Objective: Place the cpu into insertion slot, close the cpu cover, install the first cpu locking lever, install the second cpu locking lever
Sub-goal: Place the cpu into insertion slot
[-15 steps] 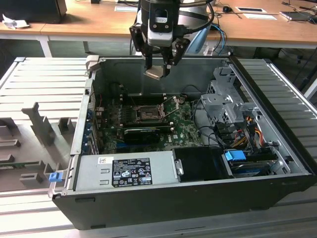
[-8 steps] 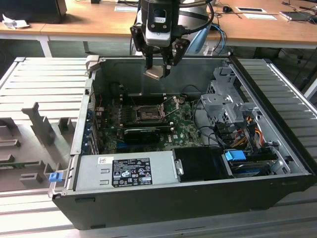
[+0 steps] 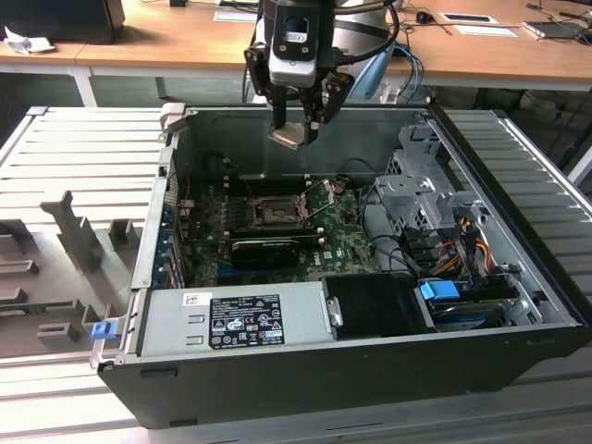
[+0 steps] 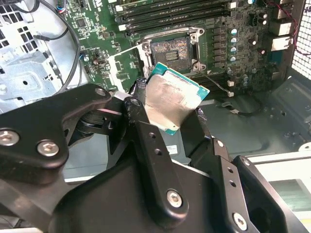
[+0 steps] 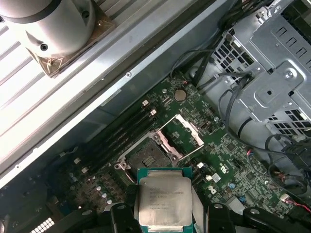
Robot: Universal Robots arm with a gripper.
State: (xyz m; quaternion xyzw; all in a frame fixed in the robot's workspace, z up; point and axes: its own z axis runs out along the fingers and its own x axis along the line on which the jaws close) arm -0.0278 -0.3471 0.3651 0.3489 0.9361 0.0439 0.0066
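The gripper (image 3: 294, 131) is clamped tight on the cpu (image 3: 288, 137), w/ a black finger (image 4: 141, 121) on each side of the chip; in the exterior view it hangs up high over the far end of the open PC case (image 3: 518, 277), well above the green board (image 3: 347, 242); the cpu is a bit tilted there, & in the second wrist view its pale grey face (image 4: 175, 99) w/ a green edge is turned to the camera; the insertion slot (image 3: 276, 215) is bare & dark inside, w/ no chip in it yet; in the first wrist view the slot (image 5: 146, 155) sits just past the top edge of the held chip (image 5: 164, 201), but the two are apart, not touching; the cpu cover (image 5: 187, 131) is flipped open & stands beside the slot, a thin silver frame w/ a square hole; the long RAM slots (image 4: 170, 12) lie just on the other side of the slot; in the exterior view a black card (image 3: 273, 250) lies just in front of the slot, & a grey power box (image 3: 231, 319) w/ a label fills the near end of the case; a metal drive cage (image 3: 416, 185) is on the exterior view's right, w/ a blue clip (image 3: 439, 289) nearer the front; the case rests on a grey ribbed table (image 3: 83, 148).
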